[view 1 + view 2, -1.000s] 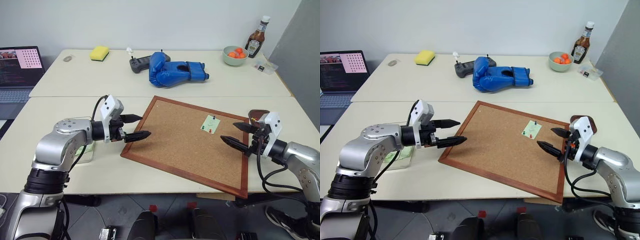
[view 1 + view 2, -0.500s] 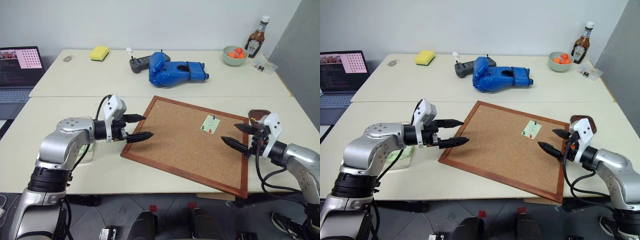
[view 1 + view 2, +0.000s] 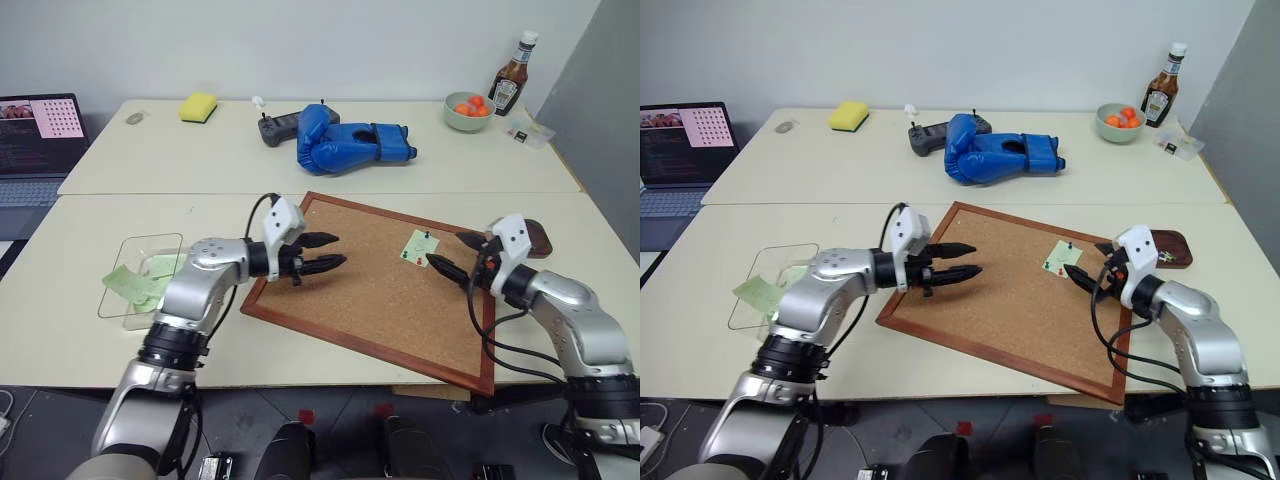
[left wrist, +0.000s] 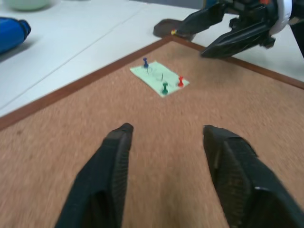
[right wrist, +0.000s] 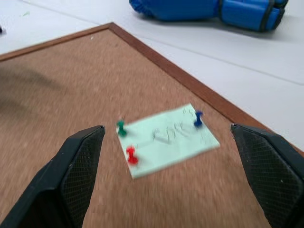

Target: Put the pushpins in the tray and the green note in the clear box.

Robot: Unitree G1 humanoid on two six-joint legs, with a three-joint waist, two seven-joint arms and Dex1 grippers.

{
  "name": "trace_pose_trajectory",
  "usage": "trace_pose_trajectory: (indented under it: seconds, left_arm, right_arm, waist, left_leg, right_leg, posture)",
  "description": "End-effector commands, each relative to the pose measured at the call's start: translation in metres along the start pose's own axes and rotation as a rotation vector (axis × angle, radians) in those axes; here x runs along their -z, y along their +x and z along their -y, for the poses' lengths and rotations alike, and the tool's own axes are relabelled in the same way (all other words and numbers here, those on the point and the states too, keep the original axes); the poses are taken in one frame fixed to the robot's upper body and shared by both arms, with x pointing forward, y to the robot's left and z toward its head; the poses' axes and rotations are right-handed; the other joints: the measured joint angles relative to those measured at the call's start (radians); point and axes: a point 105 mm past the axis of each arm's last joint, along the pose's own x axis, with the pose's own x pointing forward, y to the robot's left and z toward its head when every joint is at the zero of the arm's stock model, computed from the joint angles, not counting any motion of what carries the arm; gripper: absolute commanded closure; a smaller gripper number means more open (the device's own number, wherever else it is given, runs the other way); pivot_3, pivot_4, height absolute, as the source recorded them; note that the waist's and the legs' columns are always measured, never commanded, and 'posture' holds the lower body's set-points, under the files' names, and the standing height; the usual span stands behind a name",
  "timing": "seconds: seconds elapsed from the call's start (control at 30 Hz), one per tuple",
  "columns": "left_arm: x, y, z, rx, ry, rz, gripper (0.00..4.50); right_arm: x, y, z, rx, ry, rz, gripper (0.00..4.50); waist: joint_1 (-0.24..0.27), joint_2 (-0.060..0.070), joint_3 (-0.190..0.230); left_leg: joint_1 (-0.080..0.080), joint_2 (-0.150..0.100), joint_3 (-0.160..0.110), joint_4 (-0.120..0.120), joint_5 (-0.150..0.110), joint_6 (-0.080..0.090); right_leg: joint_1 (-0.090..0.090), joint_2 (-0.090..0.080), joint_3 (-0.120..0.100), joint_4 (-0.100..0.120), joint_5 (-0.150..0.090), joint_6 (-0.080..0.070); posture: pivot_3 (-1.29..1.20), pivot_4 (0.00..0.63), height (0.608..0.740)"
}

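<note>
Lying flat on the cork board (image 3: 380, 285), near its far right corner, is the green note (image 5: 168, 138), pinned by three pushpins: a blue pin (image 5: 198, 117), a green pin (image 5: 121, 128) and a red pin (image 5: 132, 155). Faint handwriting shows on the paper.

Right gripper (image 3: 453, 256) hovers just beside the note, fingers spread wide, nothing between them; the note sits framed between its fingers in the right wrist view.

Left gripper (image 3: 328, 253) hangs over the board's near-left part, pointing across toward the note, jaws parted with a clear gap, holding nothing.

Tray (image 3: 531, 237): dark brown, on the table just off the board's right corner, behind the right gripper.

Clear box (image 3: 140, 275): on the table well left of the board, other pale green slips (image 3: 128, 284) in it.
</note>
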Motion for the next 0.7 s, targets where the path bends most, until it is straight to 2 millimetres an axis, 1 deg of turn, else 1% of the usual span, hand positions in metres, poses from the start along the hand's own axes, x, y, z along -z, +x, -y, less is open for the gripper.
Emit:
trace_pose_trajectory:
  seconds: [0.03,0.17,0.23,0.27,0.37,0.47,0.53,0.6,0.7]
  left_arm:
    - [-0.006,0.012,-0.004,0.007,0.044,-0.002,3.16]
    - [-0.007,0.023,-0.008,0.011,0.038,0.000,4.01]
    - [-0.003,0.028,-0.007,0.018,0.036,-0.014,4.40]
    - [0.001,0.030,-0.006,0.025,0.038,-0.024,4.47]
    - [0.019,0.035,0.000,0.047,0.018,-0.089,4.47]
    - [0.042,0.034,0.006,0.077,-0.004,-0.188,4.47]
    - [0.052,0.033,0.010,0.092,-0.011,-0.240,4.47]
    - [0.057,0.033,0.013,0.107,-0.023,-0.261,4.47]
    - [0.057,0.032,0.014,0.107,-0.022,-0.263,4.47]
  right_arm:
    - [-0.008,0.012,0.006,0.031,-0.024,0.039,0.00]
    - [-0.011,0.024,0.007,0.033,-0.018,0.061,0.00]
    - [-0.012,0.030,0.005,0.029,-0.016,0.070,0.00]
    - [-0.013,0.032,0.005,0.028,-0.016,0.073,0.00]
    - [-0.010,0.037,0.005,0.026,-0.017,0.071,0.00]
    - [-0.010,0.041,0.006,0.028,-0.016,0.072,0.00]
    - [-0.010,0.044,0.008,0.031,-0.012,0.074,0.00]
    - [-0.010,0.048,0.008,0.028,-0.003,0.073,0.00]
    - [-0.009,0.053,0.011,0.034,0.016,0.072,0.00]
  waist:
    - [0.000,0.000,0.000]
    - [0.000,0.000,0.000]
    - [0.000,0.000,0.000]
    - [0.000,0.000,0.000]
    - [-0.001,0.000,0.000]
    - [-0.001,0.000,0.000]
    - [-0.002,0.000,0.000]
    - [-0.003,0.001,-0.001]
    - [-0.003,0.001,-0.001]
  left_leg:
    - [0.000,0.000,0.000,0.000,0.000,0.000]
    - [-0.002,-0.001,0.001,0.000,0.000,0.000]
    - [-0.002,-0.001,0.001,0.000,0.000,0.000]
    - [-0.002,-0.001,0.001,0.000,0.000,0.000]
    - [-0.002,-0.001,0.002,0.000,0.001,-0.001]
    - [-0.002,-0.001,0.001,0.000,0.001,-0.001]
    - [-0.002,-0.001,0.002,0.000,0.001,-0.001]
    - [-0.002,0.000,0.002,0.000,0.000,-0.001]
    - [-0.001,0.000,0.002,0.000,0.001,-0.001]
  right_leg:
    - [0.000,0.000,0.000,0.000,0.000,0.000]
    - [-0.002,0.000,0.001,0.000,0.000,0.000]
    - [-0.002,0.000,0.001,0.000,0.000,0.000]
    - [-0.003,0.000,0.001,0.000,0.000,0.000]
    - [-0.003,0.000,0.001,0.000,0.000,0.000]
    - [-0.004,0.000,0.001,0.001,0.000,0.000]
    - [-0.004,0.000,0.001,0.001,0.000,0.000]
    - [-0.004,0.000,0.001,0.001,0.000,0.000]
    - [-0.003,0.000,0.001,0.001,0.000,0.000]
  posture:
    - [0.00,0.150,0.740]
    - [0.00,0.150,0.740]
    - [0.00,0.150,0.740]
    - [0.00,0.150,0.740]
    - [0.00,0.150,0.740]
    - [0.00,0.150,0.740]
    - [0.00,0.150,0.740]
    - [0.00,0.150,0.740]
    - [0.00,0.150,0.740]
